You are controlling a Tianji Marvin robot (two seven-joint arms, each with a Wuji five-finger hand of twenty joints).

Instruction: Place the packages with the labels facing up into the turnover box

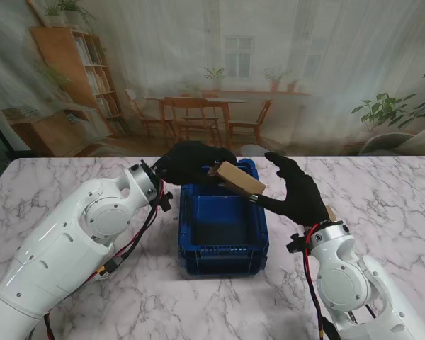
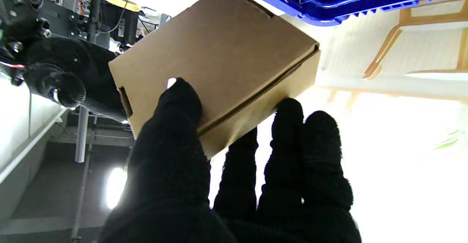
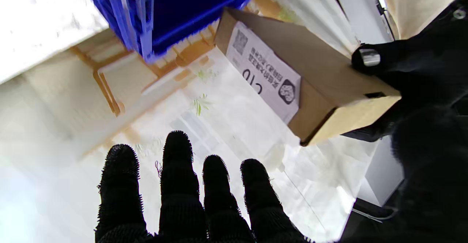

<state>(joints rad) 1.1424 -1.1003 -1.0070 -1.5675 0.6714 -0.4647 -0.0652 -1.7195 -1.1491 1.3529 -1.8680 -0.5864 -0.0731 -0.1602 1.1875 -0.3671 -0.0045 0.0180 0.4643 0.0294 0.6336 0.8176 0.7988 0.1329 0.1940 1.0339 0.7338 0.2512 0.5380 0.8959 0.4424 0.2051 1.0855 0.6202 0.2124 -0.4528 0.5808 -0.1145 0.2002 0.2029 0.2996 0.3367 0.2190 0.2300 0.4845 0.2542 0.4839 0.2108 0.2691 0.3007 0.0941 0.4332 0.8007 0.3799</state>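
Stand view first: on our left, our left hand reaches over the far left corner of the blue turnover box and grips a brown cardboard package. We hold the package in the air, tilted, above the far end of the box and not touching its floor. The box sits on the marble table, between our two arms, and its dark inside shows nothing else that we can make out.

Our left wrist view shows our thumb pressed on one broad plain face of the package and our other fingers wrapped along its narrow edge, with the rim of the box beyond it.

Farther right in the stand view, our right hand hangs just beside the package, over the right rim of the box, fingers spread and holding nothing. Our right wrist view shows those fingers apart and free, clear of the package. On the face turned toward this hand we see a white label with a printed code and dark characters. That label does not face up.
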